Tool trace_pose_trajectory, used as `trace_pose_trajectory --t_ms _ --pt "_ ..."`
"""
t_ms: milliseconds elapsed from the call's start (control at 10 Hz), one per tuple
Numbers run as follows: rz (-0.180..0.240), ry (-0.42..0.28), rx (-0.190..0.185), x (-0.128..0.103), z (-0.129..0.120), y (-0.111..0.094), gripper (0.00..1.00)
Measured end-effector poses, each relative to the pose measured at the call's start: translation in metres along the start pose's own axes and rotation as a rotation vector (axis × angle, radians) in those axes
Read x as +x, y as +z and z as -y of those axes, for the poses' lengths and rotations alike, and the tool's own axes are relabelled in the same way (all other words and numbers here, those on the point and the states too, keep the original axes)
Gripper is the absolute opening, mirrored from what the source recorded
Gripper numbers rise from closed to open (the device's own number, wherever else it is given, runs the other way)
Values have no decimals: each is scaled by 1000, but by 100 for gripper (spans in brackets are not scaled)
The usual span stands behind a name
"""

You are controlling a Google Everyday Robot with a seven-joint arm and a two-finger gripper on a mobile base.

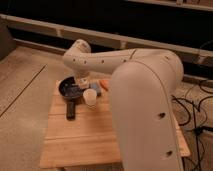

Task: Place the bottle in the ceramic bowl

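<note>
The ceramic bowl (69, 90), dark and round, sits at the far left of the wooden table (95, 140). My gripper (82, 83) hangs well above the bowl's right rim, at the end of the white arm that reaches in from the right. A small whitish shape at the gripper's tip looks like the bottle (83, 80), right above the bowl's right edge. The arm hides most of it.
A small white round cup (91, 98) stands just right of the bowl. An orange carrot-like piece (104, 84) lies behind it. A flat black bar (70, 110) lies in front of the bowl. My bulky white arm link (145, 100) covers the table's right side.
</note>
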Motion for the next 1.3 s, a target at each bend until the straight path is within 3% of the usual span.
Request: trace_pose_trajectory --t_ms 200,600,700,1200,1300 --pt "-20 -37 -15 -3 -6 25 0" --pt "-37 -154 -32 -31 -29 48 0" --pt "-45 -167 -53 -37 -37 55 0" --pt "-153 -182 -154 -16 -65 94 1" --pt "-173 -173 -176 -11 -66 101 10"
